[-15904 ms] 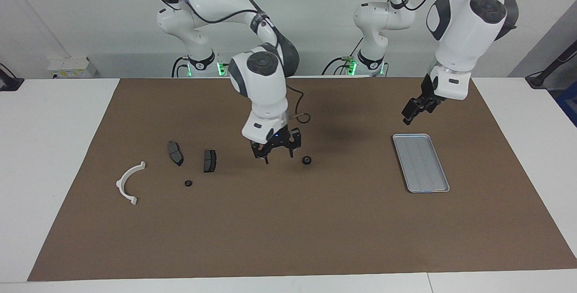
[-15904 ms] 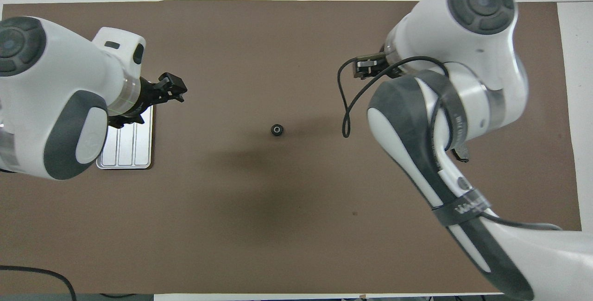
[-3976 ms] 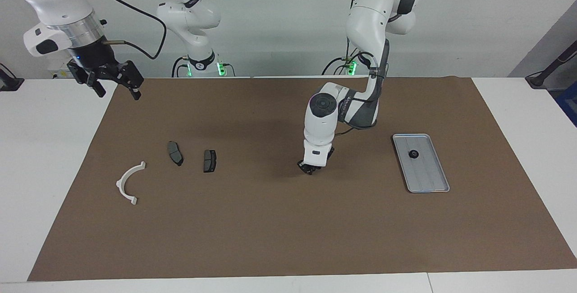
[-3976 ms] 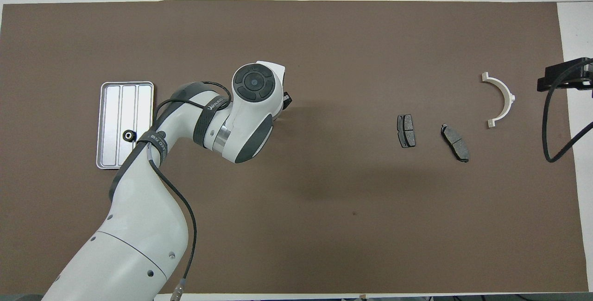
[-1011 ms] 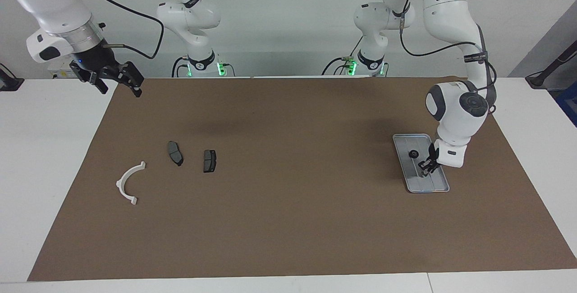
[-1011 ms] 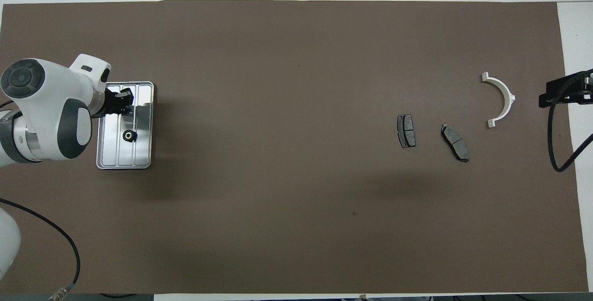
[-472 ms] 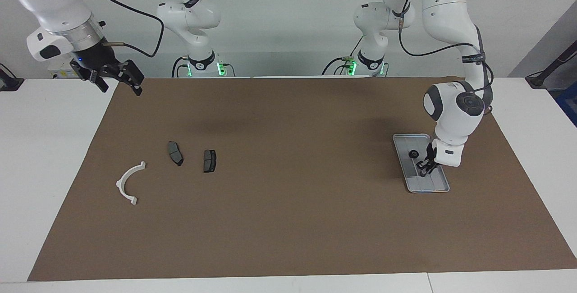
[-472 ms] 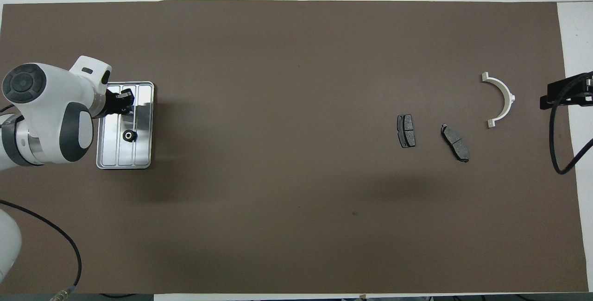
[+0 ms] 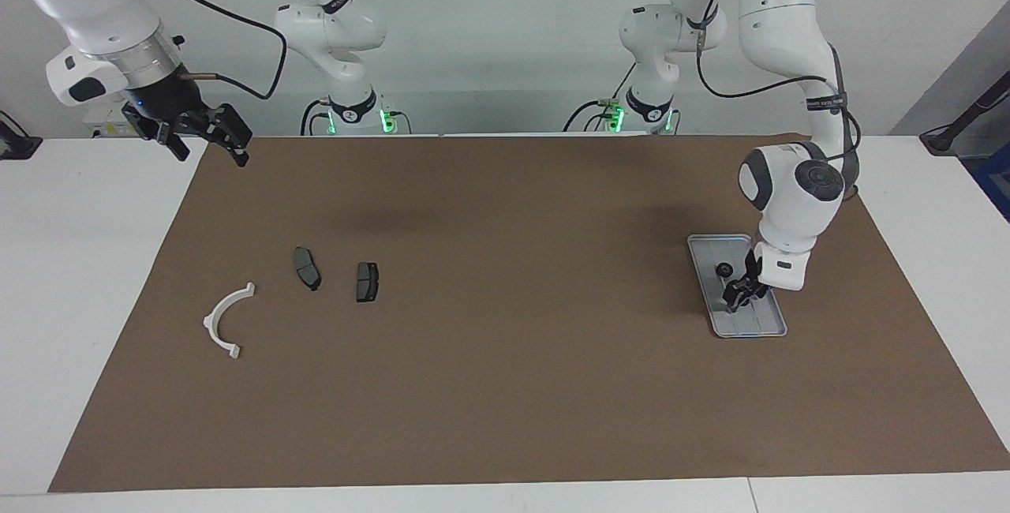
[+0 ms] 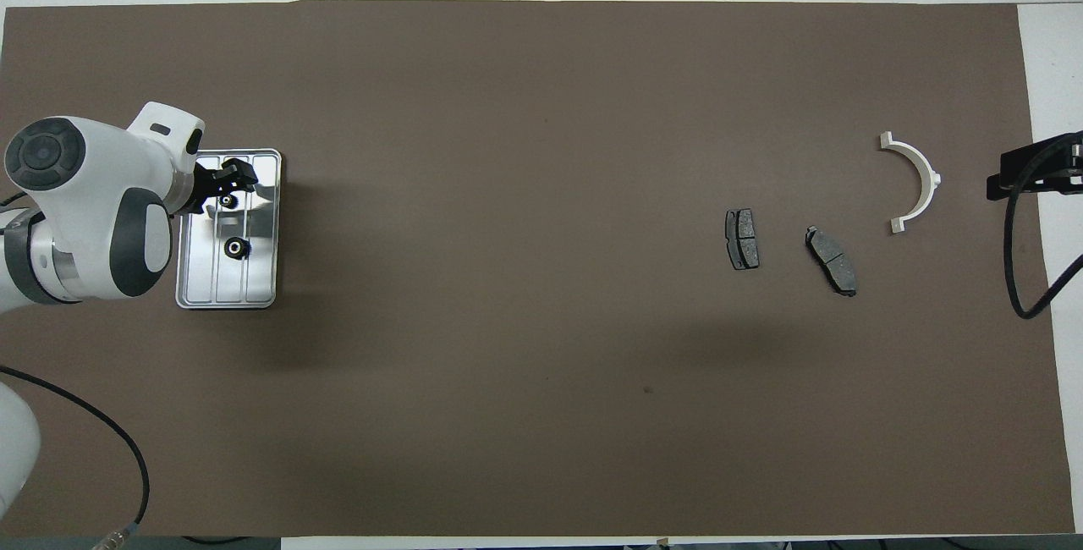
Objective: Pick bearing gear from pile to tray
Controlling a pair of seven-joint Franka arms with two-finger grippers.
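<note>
Bearing gears (image 10: 235,249), two of them, lie in the tray (image 10: 264,292). Left gripper (image 10: 228,187) hangs over one with fingers released; right gripper (image 9: 207,134) waits, fingers spread. No gears remain in the pile.

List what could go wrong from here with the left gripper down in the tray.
1. The left gripper hangs open right over the farther gear; rising off-line, a fingertip might catch it and flick it out.
2. That round gear could roll along the tray into the nearer gear.
3. Pulling away sideways might hit the rim and shift the tray.
The right gripper waits at the table's edge.
</note>
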